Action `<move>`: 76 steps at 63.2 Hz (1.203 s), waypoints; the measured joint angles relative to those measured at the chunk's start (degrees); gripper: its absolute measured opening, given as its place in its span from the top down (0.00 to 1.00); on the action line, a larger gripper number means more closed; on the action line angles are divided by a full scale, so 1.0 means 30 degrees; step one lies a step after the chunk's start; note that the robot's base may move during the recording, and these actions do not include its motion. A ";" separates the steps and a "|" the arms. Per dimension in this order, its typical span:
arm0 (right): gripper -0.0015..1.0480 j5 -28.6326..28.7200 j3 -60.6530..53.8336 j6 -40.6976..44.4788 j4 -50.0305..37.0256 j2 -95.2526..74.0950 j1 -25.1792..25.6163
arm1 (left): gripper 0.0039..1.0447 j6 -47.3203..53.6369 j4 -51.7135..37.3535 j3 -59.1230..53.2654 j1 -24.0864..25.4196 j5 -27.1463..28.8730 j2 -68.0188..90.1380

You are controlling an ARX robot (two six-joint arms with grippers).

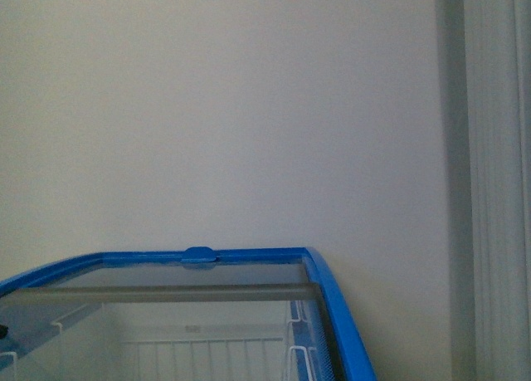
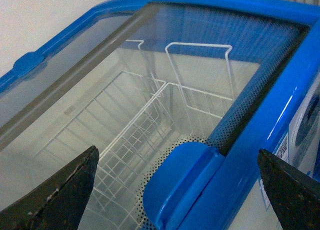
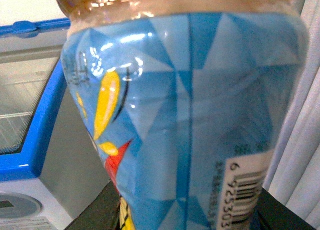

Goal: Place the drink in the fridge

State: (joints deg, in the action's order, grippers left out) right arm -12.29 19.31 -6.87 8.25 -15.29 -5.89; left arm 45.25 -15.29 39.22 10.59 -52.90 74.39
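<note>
The fridge point(image 1: 340, 315) is a white chest freezer with a blue top rim, low in the front view; only a dark tip of my left gripper shows there, at the left edge. In the left wrist view my left gripper point(image 2: 177, 190) is open, its dark fingertips point(image 2: 65, 190) spread on either side of the blue lid handle point(image 2: 182, 180) at the blue rim point(image 2: 280, 115). The glass sliding lid point(image 2: 75, 89) covers a white wire basket point(image 2: 135, 140). My right gripper point(image 3: 185, 215) is shut on the drink bottle point(image 3: 185, 104), which has a blue triangle label with a barcode and fills the right wrist view beside the fridge point(image 3: 35, 135).
A plain pale wall point(image 1: 232, 115) stands behind the fridge. A pale curtain or panel point(image 1: 498, 182) runs down the right side. The grey oval control panel point(image 3: 17, 205) shows on the fridge's white side.
</note>
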 joint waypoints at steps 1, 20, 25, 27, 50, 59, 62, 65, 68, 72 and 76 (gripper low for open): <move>0.62 -0.0007 0.0000 -0.0007 0.0000 0.0000 0.0000 | 0.08 0.0736 0.0474 0.0284 0.0015 -0.0175 0.0248; 0.62 0.0007 0.0000 0.0000 0.0000 0.0000 0.0000 | 0.08 0.8021 0.4036 0.4299 0.0743 -0.0918 0.4248; 0.62 0.0000 0.0000 0.0000 0.0000 0.0000 0.0000 | 0.08 0.8218 0.4029 0.4845 0.0736 -0.0721 0.4896; 0.62 0.0000 0.0000 0.0000 0.0000 0.0000 0.0000 | 0.08 0.8342 0.4138 0.5071 0.0721 -0.0743 0.5166; 0.62 0.0000 0.0000 0.0000 0.0000 0.0000 0.0000 | 0.08 0.8327 0.3810 0.8087 -0.0306 0.0364 0.7898; 0.62 0.0007 0.0000 0.0000 0.0000 0.0000 0.0000 | 0.08 0.7570 0.2215 0.9624 -0.0860 0.1749 0.9085; 0.62 0.0007 0.0000 0.0000 0.0000 0.0000 0.0000 | 0.08 0.7366 0.1566 1.0163 -0.1042 0.2280 0.9530; 0.62 0.0000 0.0000 0.0000 0.0000 0.0000 0.0000 | 0.08 0.7191 0.0874 1.0732 -0.1239 0.2820 1.0010; 0.62 0.0000 0.0000 0.0000 0.0000 0.0000 0.0000 | 0.08 0.6885 -0.0044 1.1460 -0.1515 0.3861 1.0637; 0.62 0.0007 0.0000 0.0000 0.0000 0.0000 0.0000 | 0.08 0.6477 -0.1151 1.2750 -0.1894 0.5574 1.1635; 0.62 0.0000 0.0000 0.0000 0.0000 0.0000 0.0000 | 0.08 0.6368 -0.1698 1.3478 -0.2062 0.6360 1.2203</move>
State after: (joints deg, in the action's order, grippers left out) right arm -12.29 19.31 -6.87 8.25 -15.29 -5.89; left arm 64.36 -20.38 79.66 4.40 -33.82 111.00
